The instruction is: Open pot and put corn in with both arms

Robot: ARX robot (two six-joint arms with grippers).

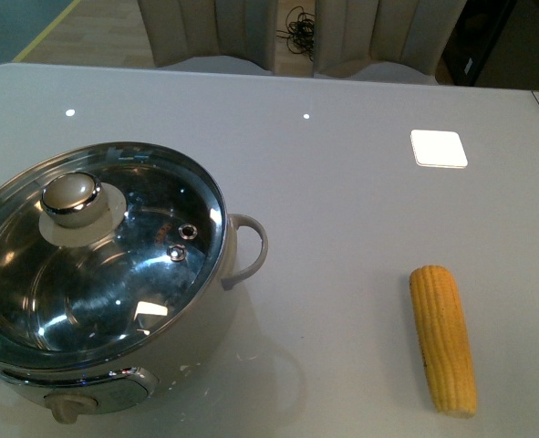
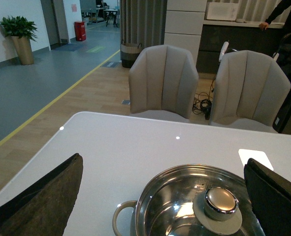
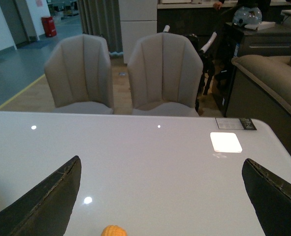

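Two tools gape wide and empty: left tool [image 2: 163,160] near the pot [image 1: 201,351], its lid [image 1: 114,265] on; right tool [image 3: 161,161] near the corn [image 1: 443,339]. The corn lies on the bench [image 1: 342,164], well apart from the pot's handle.

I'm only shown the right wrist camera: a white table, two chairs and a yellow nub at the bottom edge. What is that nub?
Observer: It is the tip of a whole ear of corn. In the front view it lies loose on the table.
Operator: Is there a pot anywhere? I see none.
Observer: Yes. The pot stands to the left of the corn, well apart from it.
Operator: Is it open already?
Observer: No. A glass lid sits on it.
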